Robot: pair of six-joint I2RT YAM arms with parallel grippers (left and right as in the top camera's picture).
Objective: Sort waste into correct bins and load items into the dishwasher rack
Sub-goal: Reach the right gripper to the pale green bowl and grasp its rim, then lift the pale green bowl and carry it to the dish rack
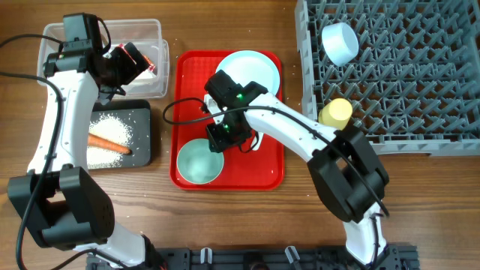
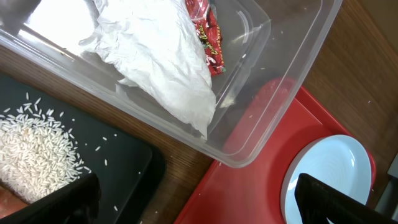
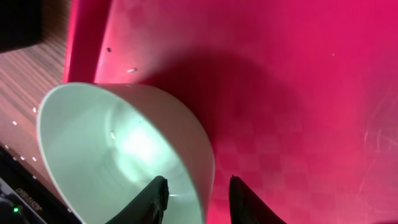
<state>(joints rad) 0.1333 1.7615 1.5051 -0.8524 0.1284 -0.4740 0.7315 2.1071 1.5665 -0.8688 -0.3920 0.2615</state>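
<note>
- While the right gripper (image 3: 196, 200) is hanging over the near left corner of the red tray (image 1: 262, 174), we are seeing its jaws set narrow astride the rim of the pale green-white bowl (image 3: 118, 143), one finger inside and one outside. A sliver of red is showing beside the outer finger, so we are judging the pinch not yet made.
- We are counting the waste as largely sorted. The crumpled white napkin (image 2: 168, 62) and shiny red wrapper (image 2: 208, 34) are lying in the clear tub (image 1: 157, 30) at far left. The loose rice (image 1: 112, 127) and orange carrot (image 1: 109, 142) are sitting in the matte black tray (image 1: 142, 146) just near it.
- We are finding the grey pegged rack (image 1: 420, 90) at right partly loaded, holding the light blue bowl (image 1: 339, 41) and the small yellow cup (image 1: 335, 111).
- We are judging the smooth, glossy bowl and the round pale blue plate (image 1: 255, 67), both on the red tray, as waiting to go. We are not making out the spoon.
- We are seeing the left gripper (image 2: 199, 206) hovering over the tub's near right corner, jaws wide and holding nothing.
</note>
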